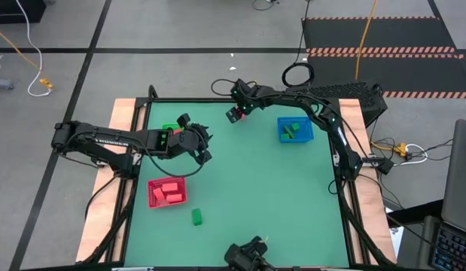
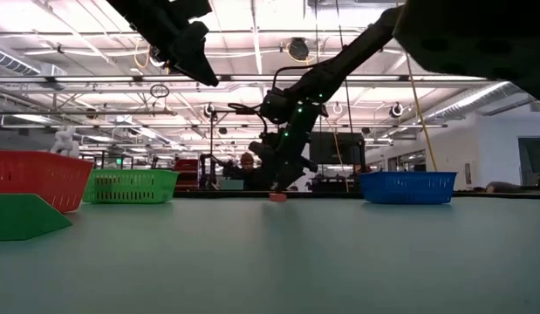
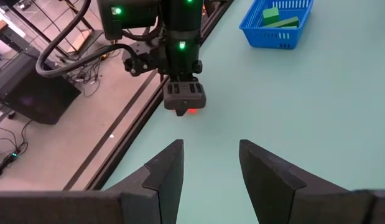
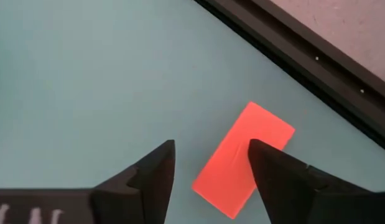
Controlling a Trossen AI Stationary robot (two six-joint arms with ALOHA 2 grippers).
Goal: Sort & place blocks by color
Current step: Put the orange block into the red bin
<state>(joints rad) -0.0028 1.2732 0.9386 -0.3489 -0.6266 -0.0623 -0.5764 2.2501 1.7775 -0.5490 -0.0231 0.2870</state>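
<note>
A red block [image 4: 244, 159], a short flat bar, is lying on the green table [image 4: 86, 74] near its far edge rail, and I am judging it light, stiff and smooth-faced, best pinched across its narrow width at mid-length (it sits skewed to my fingers). I am holding my right gripper [image 4: 211, 171] down at it, fingers just closed on it, while my left gripper [image 3: 211, 168] is waiting near mid-table, parted and empty. I am finding no label or writing readable anywhere.
</note>
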